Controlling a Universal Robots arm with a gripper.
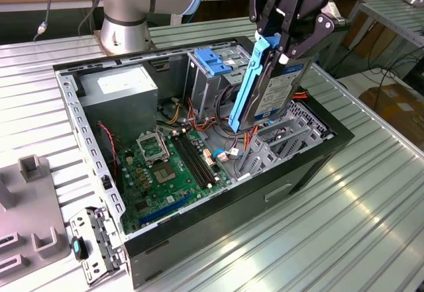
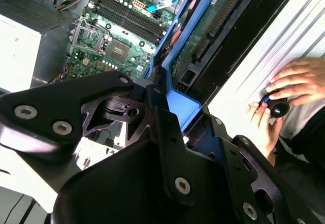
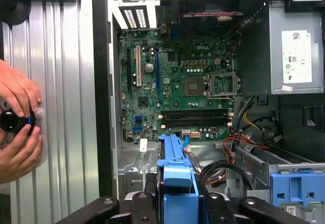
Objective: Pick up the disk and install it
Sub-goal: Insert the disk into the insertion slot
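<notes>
The gripper [image 1: 281, 44] is clamped on the upper end of the disk [image 1: 275, 90] and holds it over the open case [image 1: 218, 229]. The disk lies below the gripper with its long axis steeply tilted. Its lower end dips into the case near the motherboard [image 1: 165, 173]. The cage [image 1: 213, 63] with its blue handle stands just to the exterior view's left of the disk, apart from it. Whether the lower end touches the grey bracket [image 1: 262, 156] is hard to tell.

The exterior view gives the label face. The second wrist view gives the opposite face, a green circuit board [image 2: 205, 28]. The first wrist view takes the disk edge-on along its blue rail [image 3: 175, 168] and adds a person's hands [image 3: 18, 94] on a black knob [image 3: 11, 121] outside the case.
</notes>
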